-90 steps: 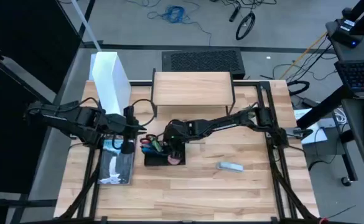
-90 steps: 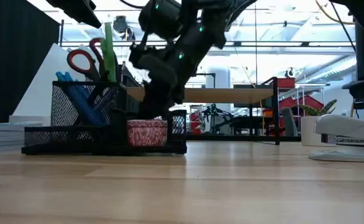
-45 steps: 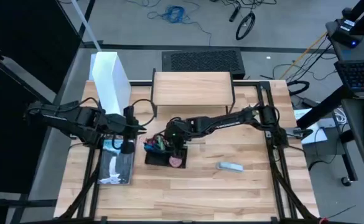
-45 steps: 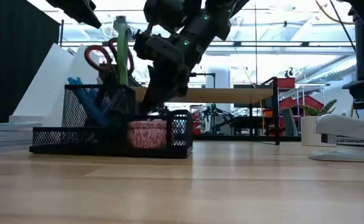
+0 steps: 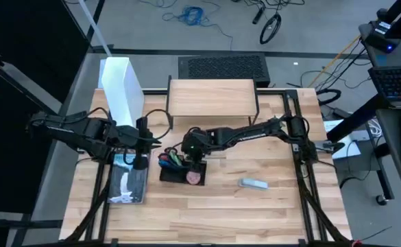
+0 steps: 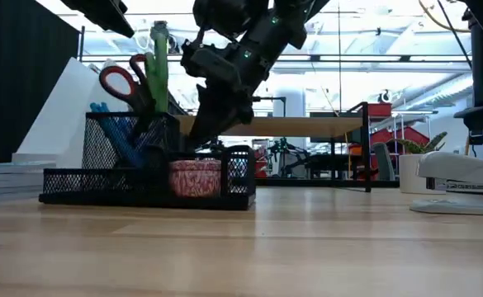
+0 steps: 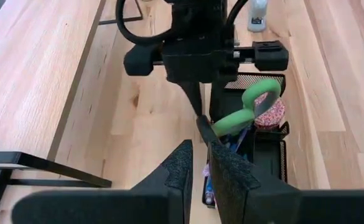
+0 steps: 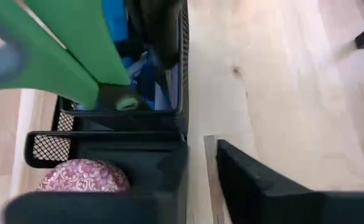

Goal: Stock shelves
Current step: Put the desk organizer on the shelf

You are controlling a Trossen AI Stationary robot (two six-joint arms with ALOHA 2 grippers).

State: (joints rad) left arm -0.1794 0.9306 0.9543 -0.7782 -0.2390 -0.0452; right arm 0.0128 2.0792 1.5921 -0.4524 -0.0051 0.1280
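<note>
Organizer has barely moved; my right gripper pinches its mesh wall. Left gripper's grip, I cannot tell.

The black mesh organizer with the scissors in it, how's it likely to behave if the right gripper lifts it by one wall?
The black mesh organizer looks light and fairly stiff, being wire mesh. Held by the right gripper at one wall, it would probably tilt. The tall scissors and green handle stand loose and could shift or tip out. The pink roll might roll inside.
</note>
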